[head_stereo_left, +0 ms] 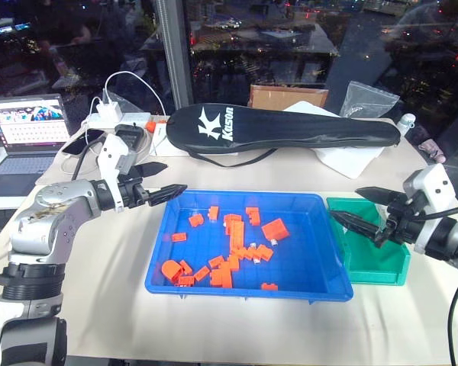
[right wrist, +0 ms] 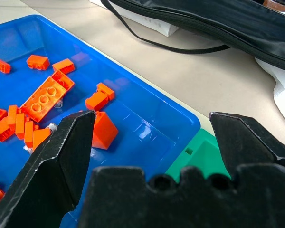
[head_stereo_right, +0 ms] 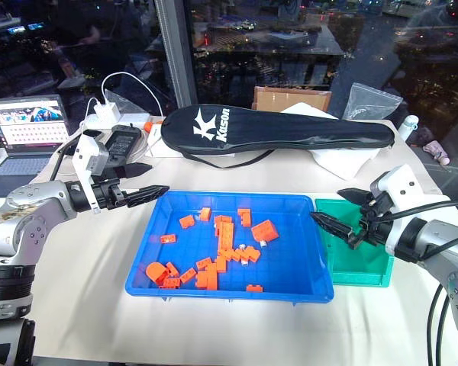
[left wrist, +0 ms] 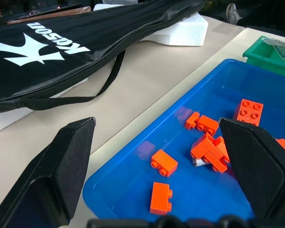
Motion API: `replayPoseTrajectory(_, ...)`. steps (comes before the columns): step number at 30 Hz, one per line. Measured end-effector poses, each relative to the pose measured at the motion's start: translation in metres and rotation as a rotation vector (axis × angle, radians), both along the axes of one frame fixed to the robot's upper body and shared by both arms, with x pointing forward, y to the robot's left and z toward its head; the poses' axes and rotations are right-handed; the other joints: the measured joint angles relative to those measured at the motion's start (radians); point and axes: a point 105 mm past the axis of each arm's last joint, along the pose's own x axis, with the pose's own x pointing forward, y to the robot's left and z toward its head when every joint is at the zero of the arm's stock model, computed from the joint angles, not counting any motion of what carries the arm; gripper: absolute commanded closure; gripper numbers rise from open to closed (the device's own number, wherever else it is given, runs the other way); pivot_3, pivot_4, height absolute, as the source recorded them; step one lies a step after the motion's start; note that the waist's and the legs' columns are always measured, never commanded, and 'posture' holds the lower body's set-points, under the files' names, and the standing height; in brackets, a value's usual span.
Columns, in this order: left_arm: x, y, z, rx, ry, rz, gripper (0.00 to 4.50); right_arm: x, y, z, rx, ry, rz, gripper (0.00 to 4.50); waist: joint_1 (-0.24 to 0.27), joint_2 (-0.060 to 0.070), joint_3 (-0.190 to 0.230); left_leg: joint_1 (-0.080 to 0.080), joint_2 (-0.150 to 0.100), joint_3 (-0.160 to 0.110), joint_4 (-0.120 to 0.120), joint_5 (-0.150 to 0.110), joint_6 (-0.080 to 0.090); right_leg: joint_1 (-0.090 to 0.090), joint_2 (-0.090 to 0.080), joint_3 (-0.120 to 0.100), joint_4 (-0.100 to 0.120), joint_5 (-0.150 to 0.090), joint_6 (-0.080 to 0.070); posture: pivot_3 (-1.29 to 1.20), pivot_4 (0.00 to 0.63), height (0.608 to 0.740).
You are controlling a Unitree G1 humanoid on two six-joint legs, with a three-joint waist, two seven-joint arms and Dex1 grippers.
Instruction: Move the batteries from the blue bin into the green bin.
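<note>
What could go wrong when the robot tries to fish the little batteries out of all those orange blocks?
1. The batteries are small and lie tucked among the orange blocks, so a gripper might grab a block instead.
2. The green bin is much narrower than the blue bin, so a dropped battery could miss it.
3. Both the left gripper and the right gripper are open and empty, so nothing has been grabbed yet.
</note>
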Motion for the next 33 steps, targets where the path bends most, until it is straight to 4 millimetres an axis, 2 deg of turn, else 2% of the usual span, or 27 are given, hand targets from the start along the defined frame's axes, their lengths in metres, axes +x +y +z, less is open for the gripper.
replayPoseTrajectory(4, 0.000, -0.002, 0.006, -0.019, 0.013, -0.035, 0.00, -0.001, 0.001, 0.002, -0.056, 0.019, 0.028, 0.06, 0.003, 0.000, 0.000, -0.001, 0.000, 0.000, 0.000, 0.000, 0.000, -0.001, 0.000, 0.000, 0.000, 0.000, 0.000, 0.00, 0.150, 0.740)
replayPoseTrajectory(7, -0.015, -0.014, 0.018, 0.031, 0.006, -0.171, 0.00, 0.007, 0.017, 0.012, -0.183, 0.020, 0.121, 0.06, -0.006, 0.000, 0.000, 0.001, 0.000, 0.001, -0.001, 0.000, 0.000, 0.000, 0.000, 0.000, -0.001, 0.000, 0.000, 0.00, 0.150, 0.740)
replayPoseTrajectory(10, -0.031, -0.027, 0.009, 0.120, 0.058, -0.288, 0.00, 0.020, 0.034, 0.008, -0.193, 0.040, 0.176, 0.06, -0.013, 0.000, 0.000, 0.002, 0.001, 0.001, -0.002, 0.000, 0.000, -0.001, 0.000, 0.000, 0.000, -0.001, -0.002, 0.00, 0.150, 0.740)
replayPoseTrajectory(14, -0.042, -0.038, -0.005, 0.157, 0.133, -0.368, 0.00, 0.040, 0.051, -0.011, -0.207, 0.110, 0.214, 0.06, -0.013, 0.000, 0.000, -0.002, 0.001, 0.000, -0.001, 0.000, 0.000, -0.003, 0.001, 0.000, 0.000, -0.001, -0.002, 0.00, 0.150, 0.740)
replayPoseTrajectory(21, -0.044, -0.048, -0.007, 0.177, 0.114, -0.380, 0.00, 0.051, 0.072, -0.053, -0.267, 0.223, 0.311, 0.06, 0.003, 0.000, 0.000, -0.004, 0.001, 0.000, 0.000, 0.000, 0.000, -0.004, 0.001, 0.000, 0.000, -0.001, -0.002, 0.00, 0.150, 0.740)
replayPoseTrajectory(27, -0.047, -0.052, -0.008, 0.181, 0.115, -0.388, 0.00, 0.057, 0.075, -0.067, -0.291, 0.253, 0.358, 0.06, 0.000, 0.000, 0.000, -0.003, 0.001, 0.000, 0.000, 0.000, 0.000, -0.004, 0.001, 0.000, 0.001, -0.001, -0.001, 0.00, 0.150, 0.740)
replayPoseTrajectory(30, -0.046, -0.053, -0.008, 0.178, 0.111, -0.379, 0.00, 0.061, 0.083, -0.073, -0.286, 0.257, 0.390, 0.78, -0.002, 0.000, 0.000, -0.002, 0.001, 0.000, 0.000, 0.000, 0.000, -0.003, 0.001, -0.001, 0.002, -0.001, -0.001, 0.00, 0.150, 0.740)
replayPoseTrajectory(33, -0.045, -0.054, -0.008, 0.178, 0.109, -0.373, 0.00, 0.064, 0.089, -0.086, -0.279, 0.282, 0.406, 1.81, -0.002, 0.000, 0.000, -0.003, 0.001, 0.000, 0.000, 0.000, 0.000, -0.004, 0.001, 0.000, 0.002, -0.001, -0.002, 0.00, 0.150, 0.740)
